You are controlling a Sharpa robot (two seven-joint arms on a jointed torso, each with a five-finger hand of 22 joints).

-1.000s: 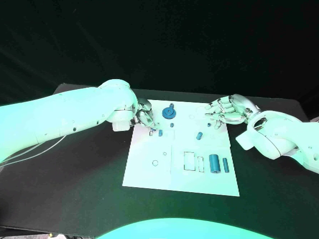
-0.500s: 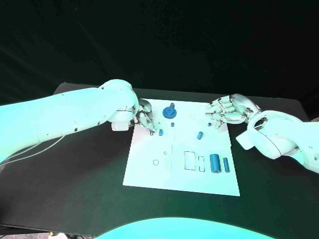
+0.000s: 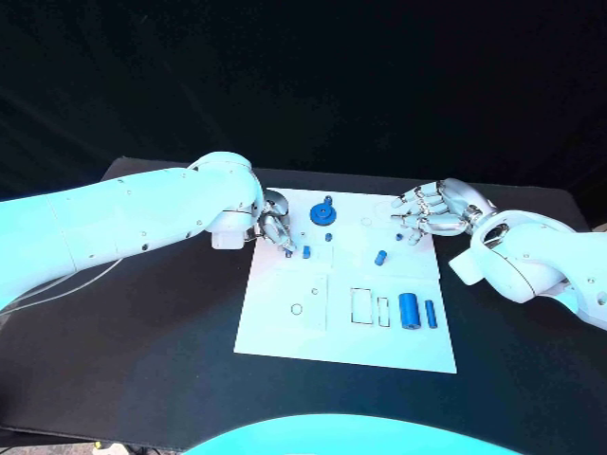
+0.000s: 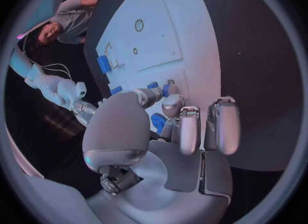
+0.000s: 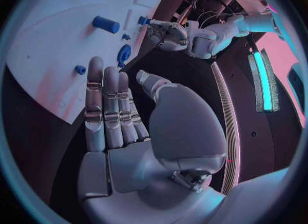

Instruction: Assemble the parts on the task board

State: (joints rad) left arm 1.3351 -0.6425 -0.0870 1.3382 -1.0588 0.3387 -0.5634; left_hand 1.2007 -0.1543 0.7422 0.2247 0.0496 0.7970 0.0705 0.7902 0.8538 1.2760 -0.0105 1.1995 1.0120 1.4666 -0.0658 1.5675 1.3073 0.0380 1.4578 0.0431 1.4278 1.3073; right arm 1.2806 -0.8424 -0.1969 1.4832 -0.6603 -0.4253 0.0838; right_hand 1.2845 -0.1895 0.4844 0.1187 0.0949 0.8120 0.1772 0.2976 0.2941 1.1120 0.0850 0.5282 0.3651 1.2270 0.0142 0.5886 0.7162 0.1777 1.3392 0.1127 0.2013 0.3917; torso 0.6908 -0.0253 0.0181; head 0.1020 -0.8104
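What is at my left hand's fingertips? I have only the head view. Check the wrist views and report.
Observer: Left wrist view: a small blue part sits at the left hand, between thumb and fingers. I cannot tell whether it is pinched.
Operator: Now report the right palm.
Observer: Right wrist view: the right hand holds nothing. Its fingers lie straight, with the tips over the board.

I count two hands, a left hand [image 3: 276, 227] and a right hand [image 3: 427, 213], and one board [image 3: 344, 336]. On it I make out eight blue parts [image 3: 408, 310]: six between the hands, two well short of them.
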